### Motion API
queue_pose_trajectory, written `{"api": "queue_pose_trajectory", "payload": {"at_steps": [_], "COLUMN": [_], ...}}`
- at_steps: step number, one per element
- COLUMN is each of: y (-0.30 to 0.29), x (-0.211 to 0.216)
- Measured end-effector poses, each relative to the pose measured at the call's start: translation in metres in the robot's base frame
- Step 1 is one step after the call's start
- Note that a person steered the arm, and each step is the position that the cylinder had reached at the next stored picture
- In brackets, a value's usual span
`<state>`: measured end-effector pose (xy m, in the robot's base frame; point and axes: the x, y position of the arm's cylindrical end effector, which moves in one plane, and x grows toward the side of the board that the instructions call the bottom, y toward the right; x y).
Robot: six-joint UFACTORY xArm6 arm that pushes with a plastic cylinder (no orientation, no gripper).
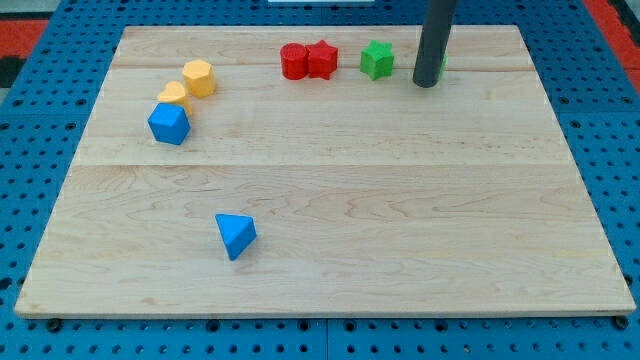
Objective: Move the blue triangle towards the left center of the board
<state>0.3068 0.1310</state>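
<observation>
The blue triangle (235, 235) lies on the wooden board (330, 180) at the lower left of middle. My tip (426, 84) is near the view's top right, far from the triangle, up and to its right. It stands just right of a green star block (377, 59) and hides most of another green block (442, 62) behind it.
A blue cube-like block (169, 124) sits at the upper left, with a yellow heart-like block (174, 95) and a yellow hexagon (199, 77) touching above it. A red cylinder (293, 61) and a red star (321, 58) sit together at the top centre.
</observation>
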Motion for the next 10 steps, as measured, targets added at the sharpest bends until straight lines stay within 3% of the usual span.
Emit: {"api": "queue_pose_trajectory", "payload": {"at_steps": [1, 2, 4, 5, 7, 9, 10], "y": [-0.015, -0.021, -0.157, -0.226, -0.235, -0.178, -0.203], "x": [0.040, 0.132, 0.260, 0.281, 0.217, 0.206, 0.181]}}
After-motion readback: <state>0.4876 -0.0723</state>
